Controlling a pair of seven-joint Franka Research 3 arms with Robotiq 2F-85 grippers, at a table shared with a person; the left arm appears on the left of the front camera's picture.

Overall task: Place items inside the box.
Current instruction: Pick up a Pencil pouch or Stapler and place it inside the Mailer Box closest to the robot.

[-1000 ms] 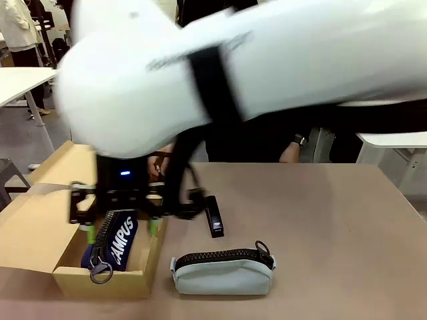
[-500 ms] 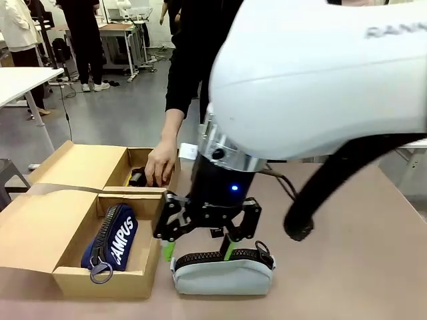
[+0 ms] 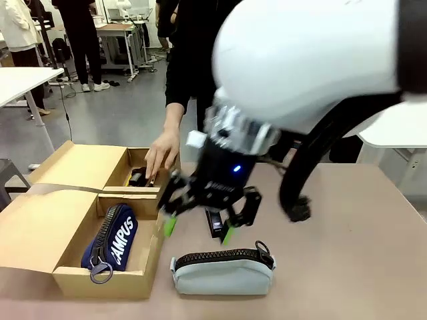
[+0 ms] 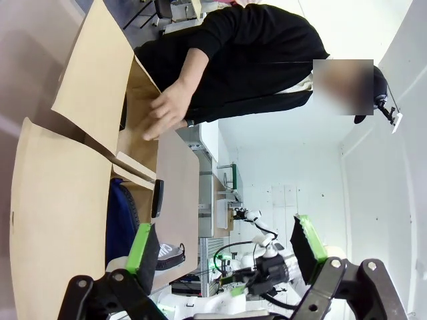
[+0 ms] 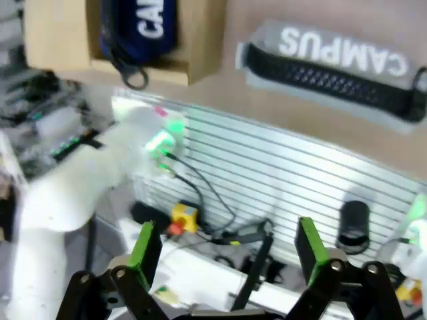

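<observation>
The navy "CAMPUS" pouch (image 3: pixel 112 241) lies in the near compartment of the cardboard box (image 3: pixel 40 227). On the table beside the box rests the grey-blue pouch (image 3: pixel 222 272). My right gripper (image 3: pixel 198 229) hangs open and empty well above it, tilted toward the camera. Behind that gripper a black stapler (image 3: pixel 215 223) lies on the table, partly hidden. A person's hand (image 3: pixel 160 155) reaches into the far compartment, beside a black-and-yellow object (image 3: pixel 138 178). My left gripper (image 4: pixel 225 243) is open, off to the box's side. The right wrist view shows both pouches (image 5: pixel 140 23) (image 5: pixel 333 67). The utility knife is out of view.
The box's flaps (image 4: pixel 60 193) stand open toward the left. The person (image 4: pixel 253 67) stands at the far table edge. Bare tabletop (image 3: pixel 347 227) stretches to the right of the grey pouch. The robot's base and cabling (image 5: pixel 220 227) run along the near side.
My right gripper has left the box, swung right over the grey pouch, then risen and tilted. The person's hand has come into the far compartment.
</observation>
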